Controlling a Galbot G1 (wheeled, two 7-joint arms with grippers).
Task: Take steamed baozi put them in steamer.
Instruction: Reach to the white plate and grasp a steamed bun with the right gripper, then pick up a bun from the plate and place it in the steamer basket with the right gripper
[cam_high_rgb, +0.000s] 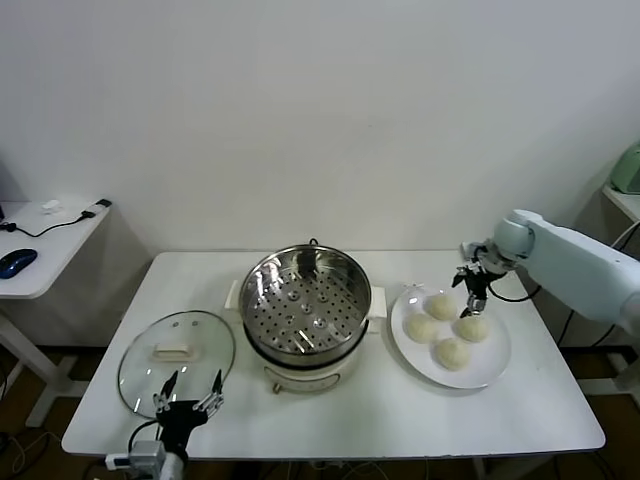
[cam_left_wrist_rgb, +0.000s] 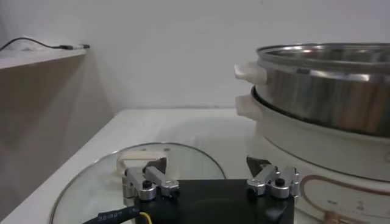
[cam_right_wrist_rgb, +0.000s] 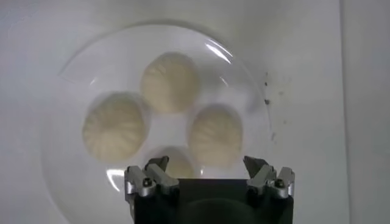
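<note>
Four steamed baozi (cam_high_rgb: 445, 328) on a white plate (cam_high_rgb: 496, 372), right of the steamer (cam_high_rgb: 305, 300) — soft, light, easily dented; best pinched gently across the domed sides. Right end effector (cam_high_rgb: 474, 296) released, poised above the plate. Left end effector (cam_high_rgb: 190, 398) released, idle over the glass lid (cam_high_rgb: 150, 365) at the desk (cam_high_rgb: 400, 420) edge. Path to steamer unobstructed.

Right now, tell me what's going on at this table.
The right end effector hangs open above the white plate, over the four steamed baozi, none of them picked up yet. The steamer sits mid-table with its perforated tray empty and its glass lid lying on the table beside it. The left end effector waits open at the table's front edge, over the lid.
</note>
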